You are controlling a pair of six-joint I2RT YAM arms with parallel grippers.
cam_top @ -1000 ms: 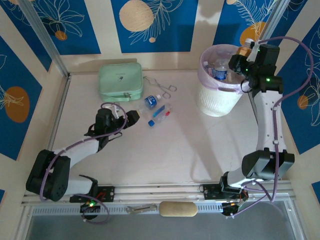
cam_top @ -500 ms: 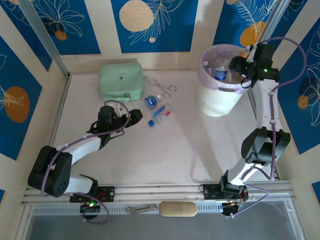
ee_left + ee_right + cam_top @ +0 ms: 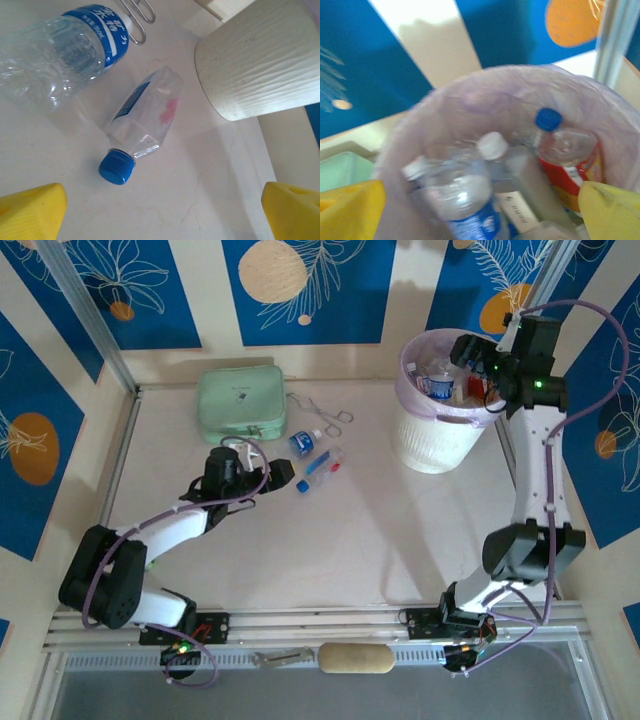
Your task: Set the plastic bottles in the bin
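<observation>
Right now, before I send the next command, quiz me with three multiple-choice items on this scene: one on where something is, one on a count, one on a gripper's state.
1. Where is the right gripper?
A) above the bin
B) low by its own base
C) past the far wall

2. How many bottles lie on the table?
A) none
B) two
C) five

3. The left gripper is:
A) shut on a bottle
B) shut on nothing
C) open, holding nothing

Answers: 1 A, its wrist view looks straight into the bin's mouth. 2 B, a white-capped bottle and a blue-capped bottle lie side by side. 3 C, its yellow fingers sit wide apart over bare table.
</observation>
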